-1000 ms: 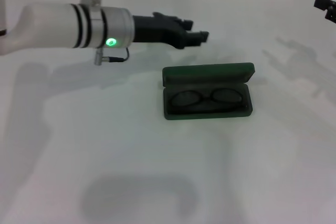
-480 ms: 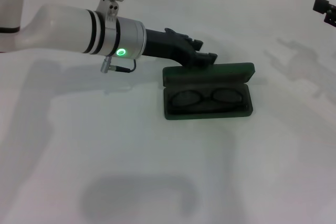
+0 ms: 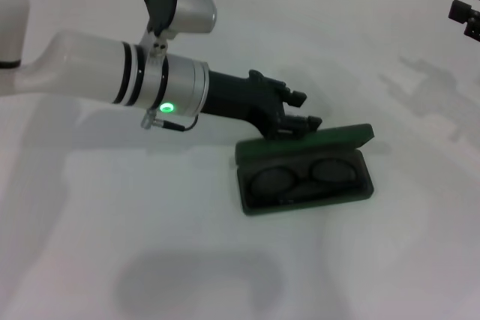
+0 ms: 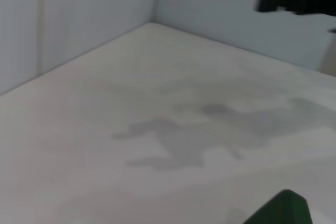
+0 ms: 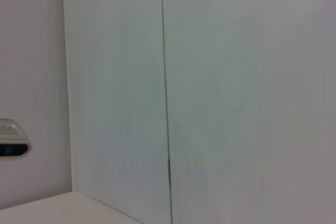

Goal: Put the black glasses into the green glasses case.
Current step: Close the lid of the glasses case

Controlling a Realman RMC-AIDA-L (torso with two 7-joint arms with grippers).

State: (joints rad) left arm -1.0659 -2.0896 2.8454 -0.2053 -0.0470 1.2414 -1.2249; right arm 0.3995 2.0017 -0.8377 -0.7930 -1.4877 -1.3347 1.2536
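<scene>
I see the glasses already lying inside the open case. My left gripper sits empty behind its lid, fingers slightly apart; only closing looks left.

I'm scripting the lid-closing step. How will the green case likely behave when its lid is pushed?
The green glasses case looks light and will probably slide or turn on the smooth table. The left hand presses its raised lid off-centre, so twisting seems likelier than tipping.
</scene>
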